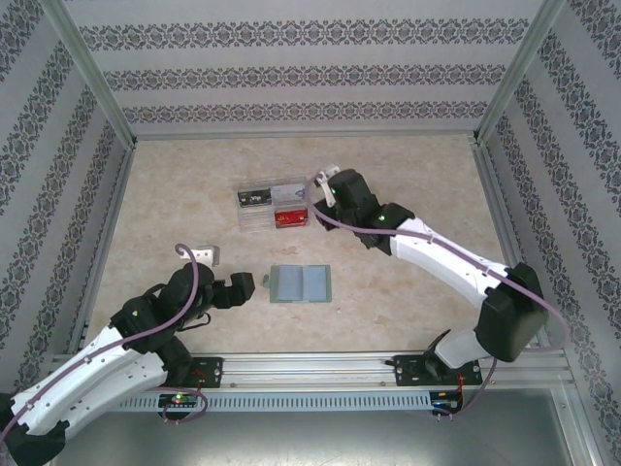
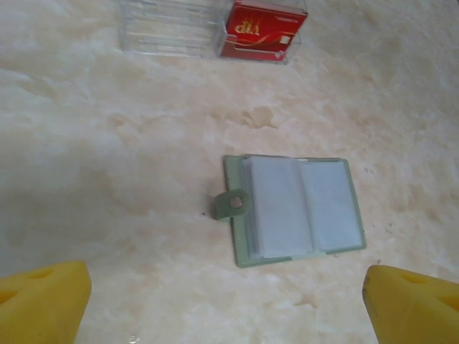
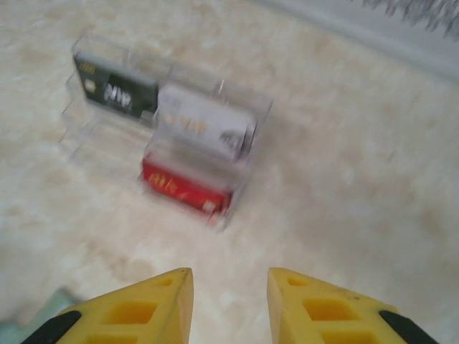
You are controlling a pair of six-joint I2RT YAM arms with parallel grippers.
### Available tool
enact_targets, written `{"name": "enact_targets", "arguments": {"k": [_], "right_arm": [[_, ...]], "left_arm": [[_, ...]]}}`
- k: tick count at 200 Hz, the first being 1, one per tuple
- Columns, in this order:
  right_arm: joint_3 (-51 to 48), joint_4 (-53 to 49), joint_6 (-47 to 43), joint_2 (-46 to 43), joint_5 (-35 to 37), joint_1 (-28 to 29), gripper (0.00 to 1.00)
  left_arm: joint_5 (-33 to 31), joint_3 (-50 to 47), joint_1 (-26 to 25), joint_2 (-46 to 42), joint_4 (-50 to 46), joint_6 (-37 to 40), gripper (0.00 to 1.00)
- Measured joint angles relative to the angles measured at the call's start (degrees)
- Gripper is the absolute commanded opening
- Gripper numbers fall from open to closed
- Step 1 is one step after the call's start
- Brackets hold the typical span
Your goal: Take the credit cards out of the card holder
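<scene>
Card holder (image 1: 300,283) lies spread open and flat on the table (image 1: 165,204), blue-grey inside up, a little back from the middle of the near edge. Its tab (image 2: 233,203) sticks out on the side toward my left gripper (image 1: 245,287). That gripper is just beside the tab, not touching it, jaws wide with nothing between.

Three credit cards (image 1: 289,217) stand in the clear box (image 1: 254,221) nearer the table's centre, well apart from the card holder. The red card (image 3: 183,188) is in front, the grey card (image 3: 204,125) behind it and the dark card (image 3: 115,89) off to the side.

My right gripper (image 3: 229,294) hangs by the box's right end, jaws narrow, gripping nothing. Its wrist view is blurred.
</scene>
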Motion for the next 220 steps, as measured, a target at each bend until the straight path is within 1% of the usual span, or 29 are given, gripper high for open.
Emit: {"name": "enact_targets", "arguments": {"k": [24,37,74,92,107,139,183,199,220], "right_arm": [[-7.80,0.72,9.27,-3.48,-5.09,0.04,0.32],[-11.41,1.16,13.31,-4.87,-6.54,0.76,0.32],[-19.47,2.86,21.09,-8.09,-6.88,4.94,0.33],[-22.86,4.79,24.09,-8.24,-6.88,5.66,0.33],[-25.92,6.54,26.10,-8.22,-6.78,5.66,0.33],[-29.94,9.57,29.31,-6.91,-6.71,5.66,0.35],[-30.69,14.97,31.17,-2.12,-7.45,5.66,0.33],[-30.69,16.59,31.74,0.13,-8.22,5.68,0.32],[-30.69,17.62,32.17,2.29,-8.70,5.77,0.32]], "left_arm": [[3.41,-0.39,0.00,2.36,3.21,-0.72,0.92],[5.20,-0.70,0.00,4.26,4.96,-1.25,0.89],[9.03,-1.36,0.00,11.37,10.29,-2.40,0.82],[10.36,-1.46,0.00,15.17,12.61,-2.93,0.79],[11.10,-1.46,0.00,18.08,14.62,-3.17,0.74],[12.26,-1.46,0.00,23.19,18.47,-3.69,0.71],[13.57,-1.51,0.00,28.94,24.50,-4.33,0.66],[13.90,-1.51,0.00,31.61,26.40,-4.42,0.62],[14.80,-1.51,0.00,34.64,28.30,-4.44,0.62]]}}
